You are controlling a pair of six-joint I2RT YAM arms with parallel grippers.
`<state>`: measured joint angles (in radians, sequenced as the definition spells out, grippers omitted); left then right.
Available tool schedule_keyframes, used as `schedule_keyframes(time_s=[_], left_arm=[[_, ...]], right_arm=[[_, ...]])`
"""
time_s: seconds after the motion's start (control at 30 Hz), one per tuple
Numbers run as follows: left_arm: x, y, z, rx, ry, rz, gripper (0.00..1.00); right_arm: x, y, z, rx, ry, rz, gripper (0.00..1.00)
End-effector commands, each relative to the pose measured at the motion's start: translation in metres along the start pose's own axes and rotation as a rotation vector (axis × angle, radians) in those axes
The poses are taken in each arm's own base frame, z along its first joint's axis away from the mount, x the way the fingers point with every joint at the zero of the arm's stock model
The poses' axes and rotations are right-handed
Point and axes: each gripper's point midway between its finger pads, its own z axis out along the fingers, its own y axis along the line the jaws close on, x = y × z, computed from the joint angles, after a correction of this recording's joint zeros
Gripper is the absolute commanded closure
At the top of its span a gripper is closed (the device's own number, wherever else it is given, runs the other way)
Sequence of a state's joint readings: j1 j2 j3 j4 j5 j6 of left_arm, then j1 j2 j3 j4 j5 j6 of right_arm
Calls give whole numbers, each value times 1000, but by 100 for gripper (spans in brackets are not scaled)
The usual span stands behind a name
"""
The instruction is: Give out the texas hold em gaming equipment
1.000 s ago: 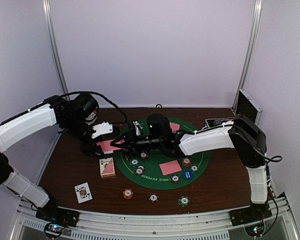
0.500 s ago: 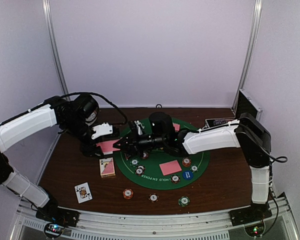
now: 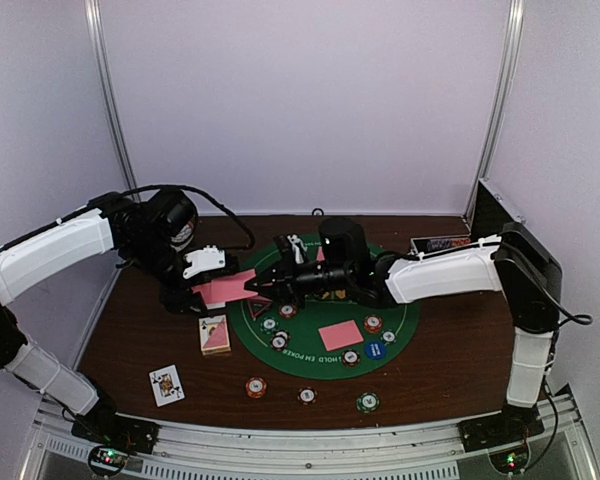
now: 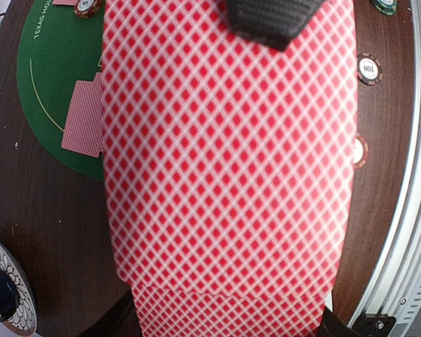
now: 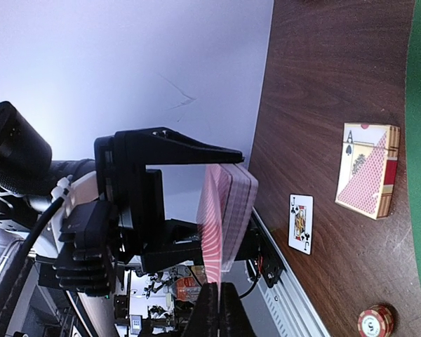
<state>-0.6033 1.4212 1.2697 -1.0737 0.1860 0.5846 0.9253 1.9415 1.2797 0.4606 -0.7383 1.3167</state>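
Currently the left gripper [image 3: 210, 293] is clamping the deck of cards [image 3: 228, 288] above the brown table [image 3: 450, 370], just off the left rim of the green mat [image 3: 405, 322]. In the left wrist view the deck's red diamond-patterned backs are filling the middle of the frame.

The right arm is reaching across the mat from the right. The right gripper [image 5: 221, 303] is showing its fingers pressed together, pinching the near edge of the top card [image 4: 224, 154]. That card is sitting slightly out of line with the stack, with a strip of the next card showing beneath it at the bottom of the left wrist view. One black fingertip [image 4: 270, 20] is overlapping the card's far end.

Face-down cards are lying on the mat, with several striped chips [image 3: 373, 323] and a blue disc [image 3: 374, 350] beside them. Three more chips [image 3: 307, 395] are lying on bare wood near the front edge. A card box [image 3: 215, 334] is resting just left of the mat, and a face-up jack [image 3: 167, 384] is lying near the front left corner.
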Motion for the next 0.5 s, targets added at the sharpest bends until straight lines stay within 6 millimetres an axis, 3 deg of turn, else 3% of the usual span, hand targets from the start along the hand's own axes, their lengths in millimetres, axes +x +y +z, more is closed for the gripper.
schedule_keyframes(time_s=[0.0,0.23,0.47], left_arm=[[-4,4,-5,-24,-25,16,78],[-3,4,-5,-23,-22,21,78],[-5,4,-5,-22,-28,22,78]], right_arm=[[-1,16,-22,-32,-16,-9,100],[0,-11,-65,26,-58,38,100],[9,-74,-124,199,-92,96,100]])
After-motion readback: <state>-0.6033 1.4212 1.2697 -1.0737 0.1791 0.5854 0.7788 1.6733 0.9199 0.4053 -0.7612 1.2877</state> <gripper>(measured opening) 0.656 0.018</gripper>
